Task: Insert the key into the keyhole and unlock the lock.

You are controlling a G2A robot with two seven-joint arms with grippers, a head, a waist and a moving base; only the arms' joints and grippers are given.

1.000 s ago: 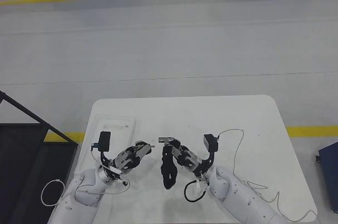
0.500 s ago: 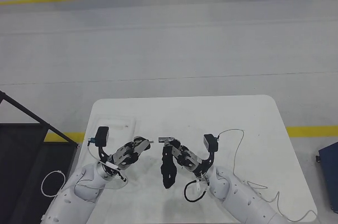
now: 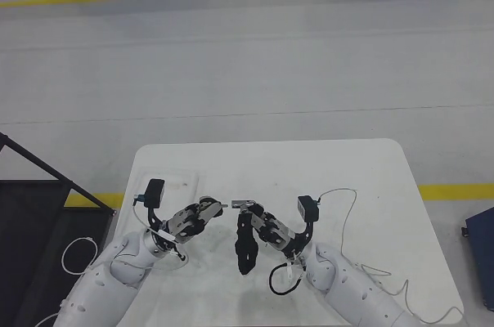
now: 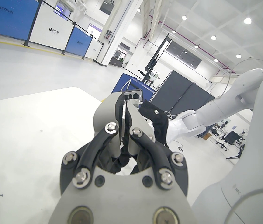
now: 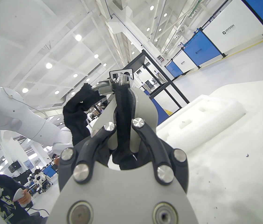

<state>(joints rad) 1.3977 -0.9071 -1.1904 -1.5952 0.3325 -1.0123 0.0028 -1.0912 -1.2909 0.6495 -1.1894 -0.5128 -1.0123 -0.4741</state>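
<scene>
My left gripper [image 3: 210, 208] is shut on a thin flat metal key [image 4: 123, 117], whose tip points across at the lock. The lock [image 3: 243, 203] is a small silver block with holes in its face [image 4: 133, 94], and black cloth [image 3: 245, 245] hangs from it. My right gripper [image 3: 248, 215] is shut on that cloth-wrapped lock [image 5: 120, 75], holding it above the table's middle. In the top view a small gap lies between key tip and lock. The keyhole itself is too small to make out.
A white foam tray [image 3: 172, 181] with cut-outs lies on the table [image 3: 353, 180] behind my left gripper, also seen as the foam tray [image 5: 201, 117]. A black rack [image 3: 34, 212] stands off the table's left edge. A cable [image 3: 345, 196] loops by the right arm.
My left gripper with the key has shifted up the table and slightly toward the lock. The right gripper and the lock have stayed where they were.
</scene>
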